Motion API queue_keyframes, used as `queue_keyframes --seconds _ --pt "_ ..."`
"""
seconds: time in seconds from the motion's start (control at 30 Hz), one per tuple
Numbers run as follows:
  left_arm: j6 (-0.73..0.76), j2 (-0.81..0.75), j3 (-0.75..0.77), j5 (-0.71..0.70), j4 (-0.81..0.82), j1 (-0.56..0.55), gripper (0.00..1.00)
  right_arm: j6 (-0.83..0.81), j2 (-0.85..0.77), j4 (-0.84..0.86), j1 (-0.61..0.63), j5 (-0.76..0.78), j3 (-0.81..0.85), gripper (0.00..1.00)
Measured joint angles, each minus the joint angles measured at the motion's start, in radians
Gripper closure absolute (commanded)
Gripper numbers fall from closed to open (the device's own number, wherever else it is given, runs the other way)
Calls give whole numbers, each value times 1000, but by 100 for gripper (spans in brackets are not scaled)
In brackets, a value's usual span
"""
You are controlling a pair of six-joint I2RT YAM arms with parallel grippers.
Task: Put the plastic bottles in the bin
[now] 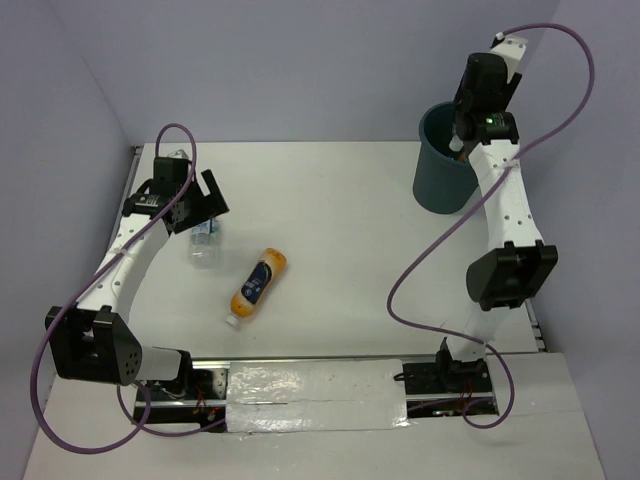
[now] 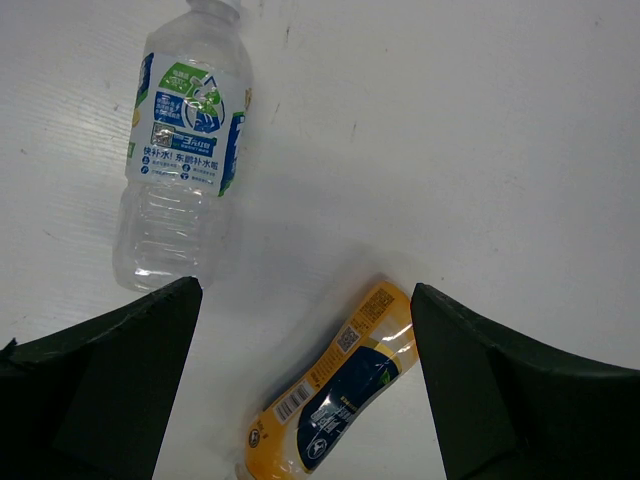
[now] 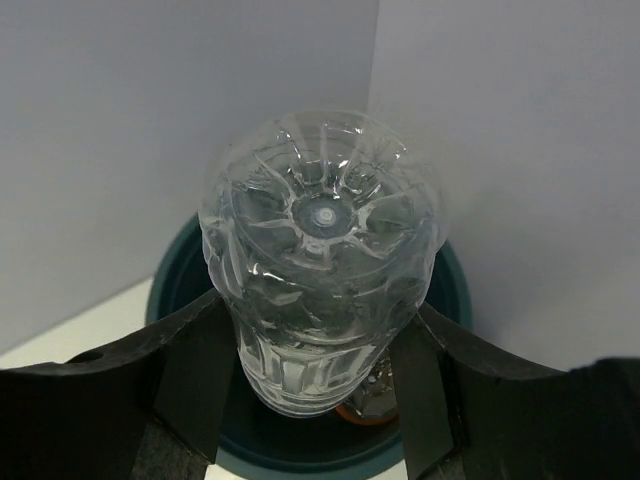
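The bench (image 1: 340, 260) is a smooth, matte white surface. At its far right corner stands the bin (image 1: 440, 185), a dark teal round plastic bucket with tapered sides. The right end effector (image 3: 312, 375) hangs over the bin's mouth, its black fingers (image 3: 190, 370) pressed against both sides of a clear unlabelled bottle (image 3: 320, 240). This bottle is thin ribbed plastic, and its moulded, petal-shaped base faces the wrist camera. The bottle sits above the bin's opening, with the teal rim visible around it.

Toward the left edge of the bench, the left end effector (image 2: 305, 290) is spread wide with nothing between its fingers, hovering above two bottles that lie on their sides. The clear bottle with the blue-white label (image 2: 185, 150) has a ridged, transparent body. It lies just beyond the tip of one black finger and is not touched. The orange-yellow bottle (image 2: 335, 400) is smooth and rounded, wrapped in a dark label with a barcode. It lies diagonally nearer the middle of the bench, in line with the gap between the fingers, with its white cap pointing toward the near edge. The two bottles lie near each other but apart.
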Motion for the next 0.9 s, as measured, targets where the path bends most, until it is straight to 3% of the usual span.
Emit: queue_keyframes --seconds 0.1,0.17,0.2,0.23,0.3,0.33,0.57,0.7,0.8,0.9 --pt "0 0 0 -6 -1 0 1 5 58 -12 0 -1 -1 84" --pt "1 0 0 -10 -1 0 1 13 75 -3 0 -3 -24 76" --pt "1 0 0 -13 -1 0 1 20 76 4 0 -5 -44 63" --pt "1 0 0 -16 -1 0 1 27 76 12 0 -7 -64 32" --pt "1 -1 0 -21 -2 0 1 44 76 34 0 -20 -98 7" --pt "1 -1 0 -23 -2 0 1 53 72 44 1 -26 -118 0" --pt "3 -2 0 -24 -2 0 1 45 17 72 29 -25 -176 0" --pt "5 -2 0 -37 -3 0 1 22 -53 49 79 -29 -99 0" --pt "5 -2 0 -71 -13 0 1 -13 -62 19 192 -16 66 0" --pt "5 -1 1 -106 -34 3 1 -14 -64 -26 389 -25 166 0"
